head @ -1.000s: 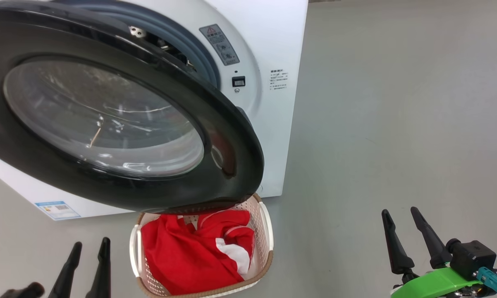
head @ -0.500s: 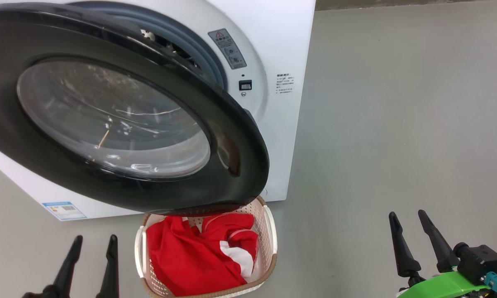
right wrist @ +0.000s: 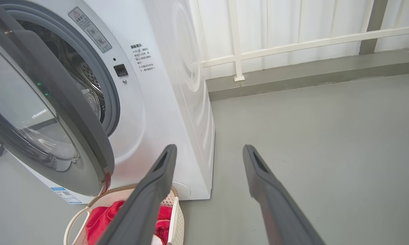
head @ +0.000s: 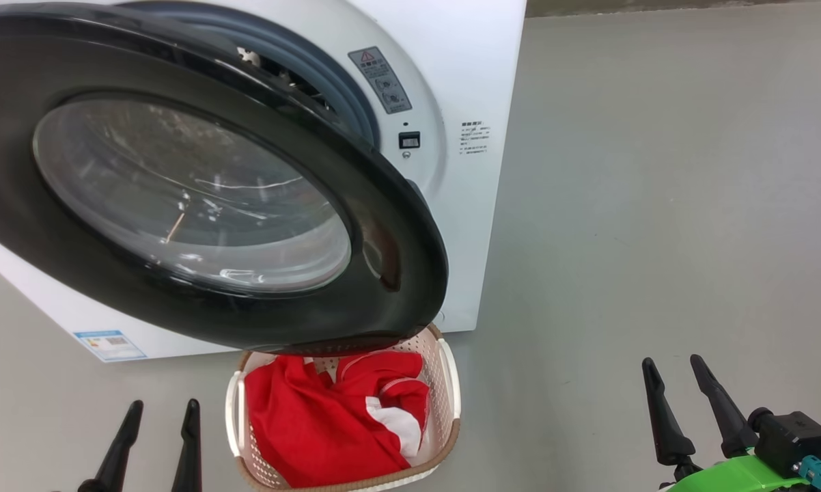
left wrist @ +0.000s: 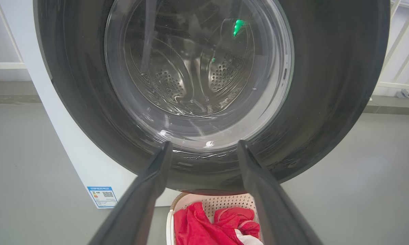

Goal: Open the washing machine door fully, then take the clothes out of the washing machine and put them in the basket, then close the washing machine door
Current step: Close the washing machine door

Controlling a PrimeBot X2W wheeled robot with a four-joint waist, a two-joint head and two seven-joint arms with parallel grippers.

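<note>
The washing machine (head: 479, 82) stands at the upper left, white, with its door (head: 397, 273) swung partly open over the basket (head: 446, 383). The door's black rim (left wrist: 327, 102) and glass bowl face me, and a gap on the right shows the grey gasket (right wrist: 110, 92) and steel drum (right wrist: 85, 73). Red clothes (head: 322, 424) with white panels lie in the cream basket on the floor below the door's edge. My left gripper (head: 159, 408) is open at the bottom left, apart from the basket. My right gripper (head: 673, 365) is open at the bottom right over bare floor.
Grey floor (head: 656, 205) spreads to the right of the washer. A white railing (right wrist: 293, 44) and a low grey kerb (right wrist: 310, 71) run behind it. A blue label (head: 108, 345) sits low on the washer's front.
The whole head view has shifted slightly right and down, so the camera has moved. Door, basket and clothes keep their places, and both grippers stay open.
</note>
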